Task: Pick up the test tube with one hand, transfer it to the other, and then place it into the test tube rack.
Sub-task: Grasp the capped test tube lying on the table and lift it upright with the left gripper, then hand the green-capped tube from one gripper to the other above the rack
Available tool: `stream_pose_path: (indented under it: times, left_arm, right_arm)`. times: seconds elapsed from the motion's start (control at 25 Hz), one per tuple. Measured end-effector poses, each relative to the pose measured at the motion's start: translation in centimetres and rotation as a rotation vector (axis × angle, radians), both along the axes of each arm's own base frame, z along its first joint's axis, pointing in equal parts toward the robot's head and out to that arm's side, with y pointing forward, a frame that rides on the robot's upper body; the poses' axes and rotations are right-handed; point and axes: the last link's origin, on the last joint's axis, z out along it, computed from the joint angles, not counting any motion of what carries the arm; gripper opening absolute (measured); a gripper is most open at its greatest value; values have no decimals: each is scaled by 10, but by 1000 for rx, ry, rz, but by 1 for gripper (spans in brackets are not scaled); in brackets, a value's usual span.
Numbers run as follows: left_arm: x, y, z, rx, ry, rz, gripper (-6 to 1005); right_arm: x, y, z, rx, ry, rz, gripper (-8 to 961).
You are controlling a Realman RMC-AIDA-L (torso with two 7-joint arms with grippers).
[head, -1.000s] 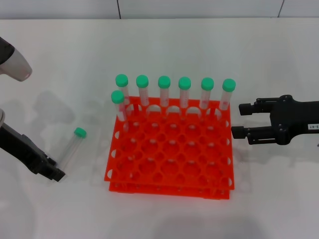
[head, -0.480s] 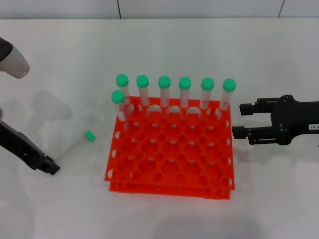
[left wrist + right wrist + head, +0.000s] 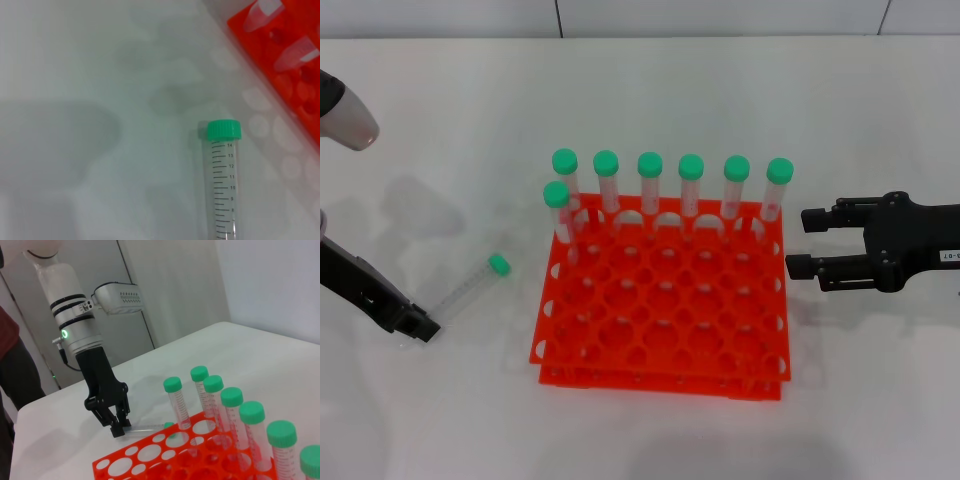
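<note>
The test tube (image 3: 465, 293), clear with a green cap, lies slanted to the left of the orange-red rack (image 3: 660, 378), cap toward the rack. My left gripper (image 3: 417, 327) is shut on its bottom end, low over the table. The right wrist view shows this gripper (image 3: 118, 429) holding the tube (image 3: 147, 428) roughly level. The left wrist view shows the tube (image 3: 223, 190) and a corner of the rack (image 3: 292, 75). My right gripper (image 3: 802, 243), black with a small white label, is open and empty just right of the rack.
Several green-capped tubes (image 3: 691, 185) stand upright in the rack's back row, with one more in the second row at the left (image 3: 558, 210). The left arm's white forearm (image 3: 345, 115) hangs over the table's far left. The table is white.
The tube has swung so its cap points more toward the rack. My left gripper has shifted slightly left and back with it. The right arm has not moved.
</note>
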Motion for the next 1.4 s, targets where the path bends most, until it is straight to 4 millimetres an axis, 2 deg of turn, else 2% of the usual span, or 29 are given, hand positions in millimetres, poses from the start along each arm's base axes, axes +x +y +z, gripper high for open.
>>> stream_pose_path:
  times: [0.16,0.56,0.72,0.92,1.12,1.4]
  left_arm:
    - [1,2,2,9,-7,-5,196]
    - [-1,11,13,102,-5,5,196]
    - [4,18,21,173,-21,-29,196]
    - [18,29,38,333,-166,-98,196]
    - [31,37,57,556,-400,-229,196]
    - [32,42,71,751,-554,-316,196]
  right_arm:
    - [0,0,1,3,1,-1,714]
    - [1,1,3,13,6,-4,713]
    - [1,1,3,13,6,-4,715]
    - [3,3,6,28,13,-15,715]
    - [2,3,8,37,26,-17,714]
    - [-2,5,9,46,37,-7,714]
